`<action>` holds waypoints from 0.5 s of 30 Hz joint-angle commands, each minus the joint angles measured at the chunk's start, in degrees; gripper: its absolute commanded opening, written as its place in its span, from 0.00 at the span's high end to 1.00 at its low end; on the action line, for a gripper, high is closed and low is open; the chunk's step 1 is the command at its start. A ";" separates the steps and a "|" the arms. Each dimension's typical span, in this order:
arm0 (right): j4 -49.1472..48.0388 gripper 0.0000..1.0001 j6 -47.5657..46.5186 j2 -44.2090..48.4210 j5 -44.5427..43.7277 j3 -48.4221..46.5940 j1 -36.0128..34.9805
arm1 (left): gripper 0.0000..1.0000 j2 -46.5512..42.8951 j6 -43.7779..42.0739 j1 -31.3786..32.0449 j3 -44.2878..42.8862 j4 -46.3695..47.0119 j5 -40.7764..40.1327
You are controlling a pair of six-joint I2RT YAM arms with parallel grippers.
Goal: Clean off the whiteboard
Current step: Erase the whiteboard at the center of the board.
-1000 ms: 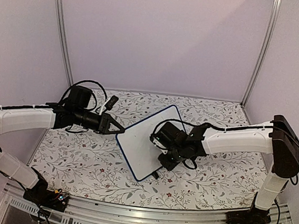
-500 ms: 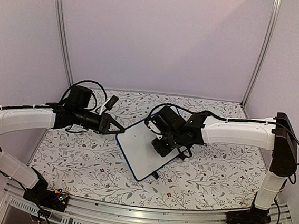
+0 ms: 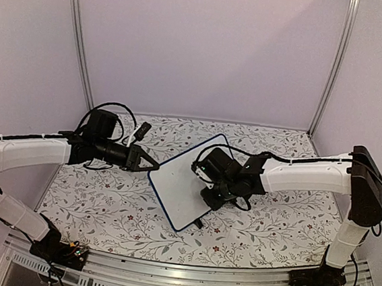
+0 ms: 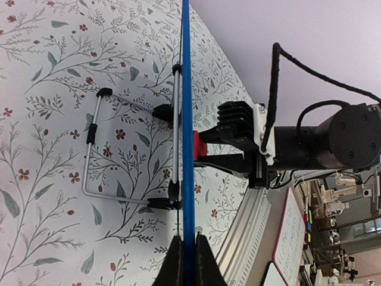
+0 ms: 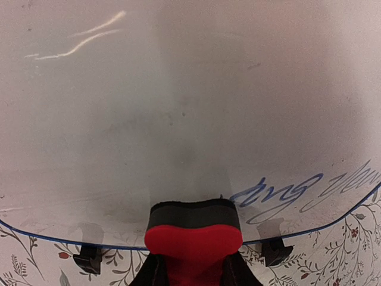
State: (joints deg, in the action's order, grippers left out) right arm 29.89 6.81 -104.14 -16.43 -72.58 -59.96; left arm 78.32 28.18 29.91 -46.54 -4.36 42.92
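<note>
Right end effector [image 3: 213, 196] moved, gripping eraser [image 5: 193, 239]; left [image 4: 188, 257] pinches whiteboard [image 3: 178, 188]; wrist reveals writing [image 5: 278, 194].

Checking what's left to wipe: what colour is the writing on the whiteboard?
Blue writing, clearest in right wrist view.

Left arm [image 3: 34, 151]: rises from the near-left base, forearm level, stretched right toward the centre.
Left gripper [image 3: 153, 168]: fingers pinched tight on the left edge of the whiteboard [image 3: 176, 189].
Right arm [image 3: 303, 174]: rises from the near-right base, forearm running left, wrist bent down.
Right gripper [image 3: 211, 199]: fingers clamped on a red block [image 5: 193, 241].
</note>
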 commanded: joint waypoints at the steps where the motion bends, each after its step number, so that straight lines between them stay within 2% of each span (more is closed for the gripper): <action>1: -0.56 0.76 1.61 -0.02 1.61 2.56 0.89 | 1.00 -1.06 -0.82 0.59 0.21 1.51 4.02; 15: 0.13 0.76 3.07 1.90 2.13 5.95 0.90 | 1.00 -1.17 -0.81 0.61 0.22 1.47 4.10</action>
State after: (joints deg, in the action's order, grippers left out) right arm 29.95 8.51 -103.44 -15.09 -68.77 -59.92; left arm 78.32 28.21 29.91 -46.54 -4.25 43.16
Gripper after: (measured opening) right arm 0.246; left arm 0.027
